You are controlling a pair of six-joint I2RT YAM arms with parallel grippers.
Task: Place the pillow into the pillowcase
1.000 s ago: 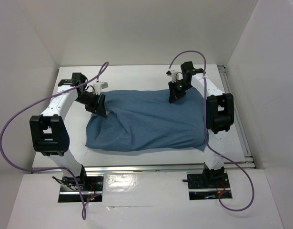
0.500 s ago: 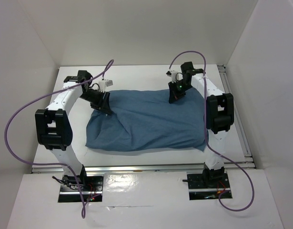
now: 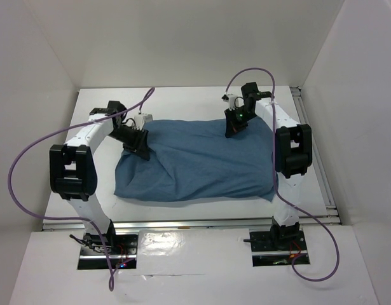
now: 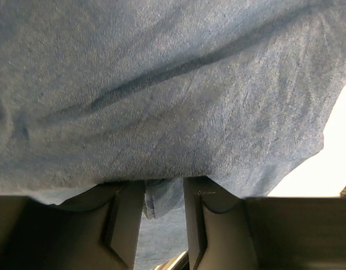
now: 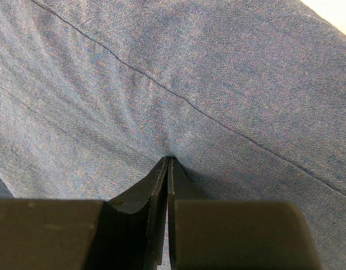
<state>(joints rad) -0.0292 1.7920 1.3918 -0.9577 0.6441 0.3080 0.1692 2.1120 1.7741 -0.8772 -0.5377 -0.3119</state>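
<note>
The dusty-blue pillowcase (image 3: pixel 201 162) lies plump and wrinkled in the middle of the white table. The pillow is hidden; no cream cloth shows in the top view. My left gripper (image 3: pixel 141 149) is at the pillowcase's far left corner. In the left wrist view its jaws (image 4: pixel 164 188) stand a little apart, with a blue hem fold hanging between them and cloth draped over their tips. My right gripper (image 3: pixel 233 130) is at the far edge, right of centre. In the right wrist view it (image 5: pixel 168 159) is shut, pinching a pucker of the pillowcase (image 5: pixel 218 73).
The white table (image 3: pixel 182 101) is walled by white panels at the back and both sides. Purple cables (image 3: pixel 30 152) loop off both arms. A metal rail (image 3: pixel 201 222) runs along the near edge, with the arm bases on its near side.
My left arm has shifted slightly right and down, keeping its gripper at the pillowcase's far left corner. The right gripper has stayed put on the cloth.
</note>
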